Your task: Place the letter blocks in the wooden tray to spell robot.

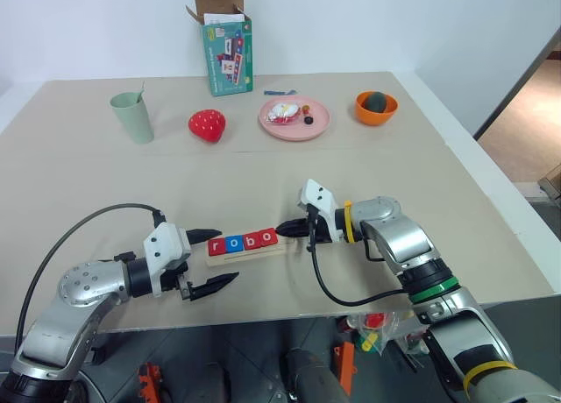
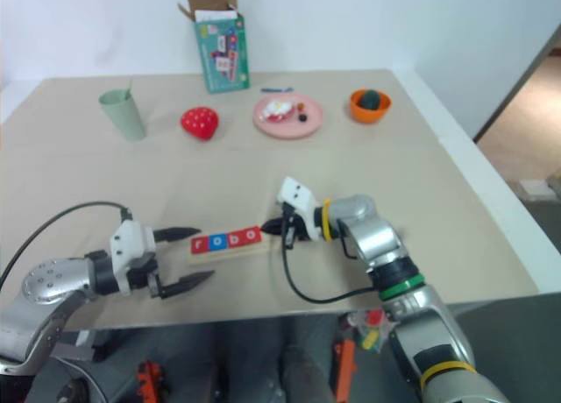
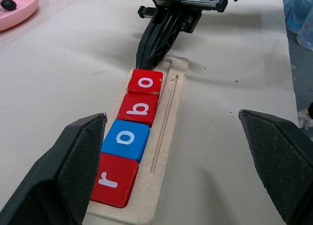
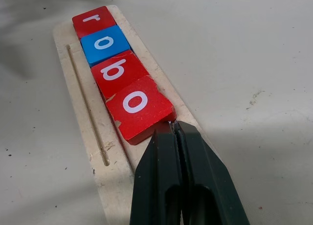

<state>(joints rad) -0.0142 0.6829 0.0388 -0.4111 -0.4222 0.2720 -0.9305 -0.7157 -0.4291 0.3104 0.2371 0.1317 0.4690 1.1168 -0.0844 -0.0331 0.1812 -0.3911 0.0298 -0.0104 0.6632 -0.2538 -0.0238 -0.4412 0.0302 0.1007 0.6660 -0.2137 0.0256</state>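
Right wrist view: closed right gripper [image 4: 172, 128] touching 4th letter block [image 4: 140, 108].

Tray: your wooden tray [image 1: 250, 251] holds four letter blocks [image 1: 244, 242].
Right gripper [image 1: 285, 229]: closed, at the tray's right end.

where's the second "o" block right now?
The second "o" block sits last in the row on the wooden tray, next to the red "b" block, with the shut right gripper at its outer edge.
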